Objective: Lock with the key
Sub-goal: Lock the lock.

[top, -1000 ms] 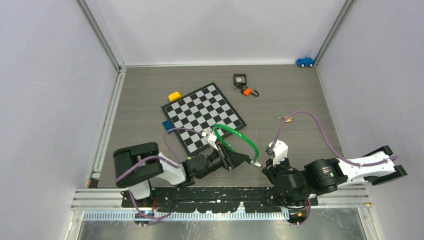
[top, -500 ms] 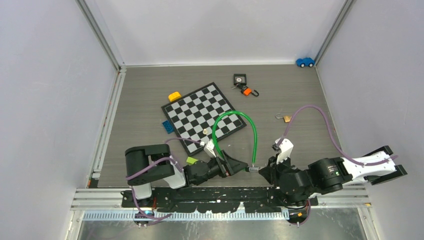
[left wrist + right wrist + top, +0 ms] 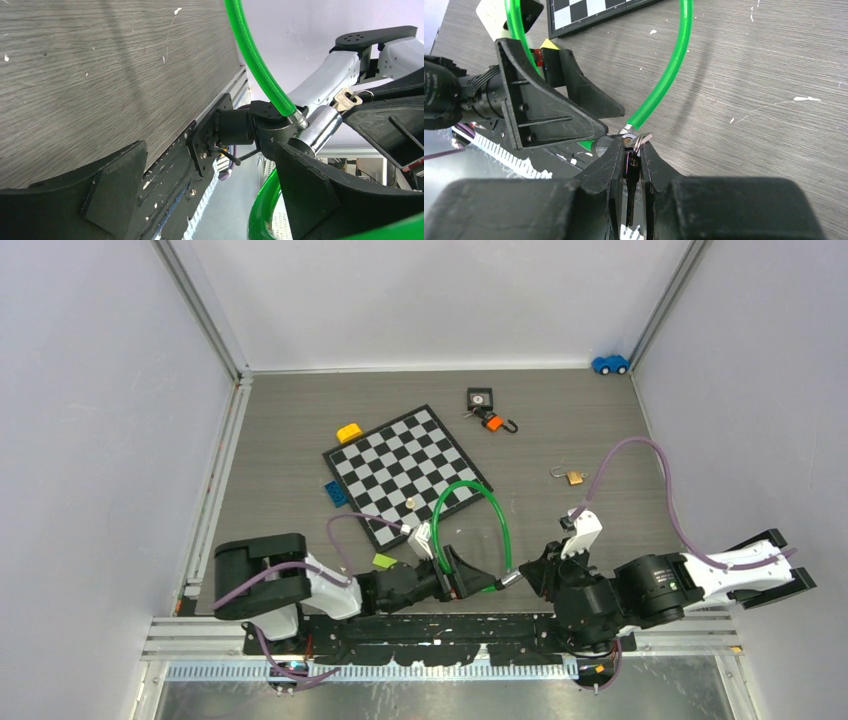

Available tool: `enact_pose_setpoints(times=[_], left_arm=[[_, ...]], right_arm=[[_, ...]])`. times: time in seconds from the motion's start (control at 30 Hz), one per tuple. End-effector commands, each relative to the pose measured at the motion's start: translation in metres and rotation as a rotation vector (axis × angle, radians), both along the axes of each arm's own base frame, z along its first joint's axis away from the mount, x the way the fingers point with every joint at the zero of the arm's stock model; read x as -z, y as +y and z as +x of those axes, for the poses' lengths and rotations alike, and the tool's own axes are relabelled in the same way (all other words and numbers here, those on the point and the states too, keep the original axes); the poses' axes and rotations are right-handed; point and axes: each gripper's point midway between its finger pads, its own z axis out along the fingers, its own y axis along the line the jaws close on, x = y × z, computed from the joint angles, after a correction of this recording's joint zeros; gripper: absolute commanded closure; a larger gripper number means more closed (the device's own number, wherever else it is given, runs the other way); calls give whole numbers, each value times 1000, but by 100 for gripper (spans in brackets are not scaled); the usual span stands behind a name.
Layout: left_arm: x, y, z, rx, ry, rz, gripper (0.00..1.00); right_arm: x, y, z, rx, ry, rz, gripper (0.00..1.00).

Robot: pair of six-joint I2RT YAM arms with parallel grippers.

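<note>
A green cable lock (image 3: 470,484) arcs over the table's near edge, and its chrome cylinder (image 3: 510,578) sits between the two grippers. My right gripper (image 3: 535,575) is shut on the key (image 3: 631,165), whose tip sits at the cylinder (image 3: 315,132). The key's ring end (image 3: 347,99) shows beside that cylinder. My left gripper (image 3: 470,575) stands open just left of the lock with only the green cable between its fingers (image 3: 115,185). The green cable (image 3: 255,55) passes above its jaws, and a lower stretch curves by its right finger.
A chessboard (image 3: 405,470) lies mid-table with a small piece (image 3: 409,502) on it. Around it are a yellow block (image 3: 348,432), a blue block (image 3: 334,492) and a green chip (image 3: 384,561). Farther off are a brass padlock (image 3: 572,477), a black item with an orange clip (image 3: 497,423) and a blue toy car (image 3: 609,364).
My left gripper has opened and let go of the lock, then drawn back toward the near edge. The cable loop has swung more upright. The right gripper stays shut on the key.
</note>
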Motion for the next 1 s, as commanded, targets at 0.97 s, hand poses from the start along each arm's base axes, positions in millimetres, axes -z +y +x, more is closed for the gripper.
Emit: enact_pose_setpoints(times=[0.97], left_arm=[[-57,79,17,-266,38,29,0]], right_arm=[[-71,-11,49,260,-252,274,100]])
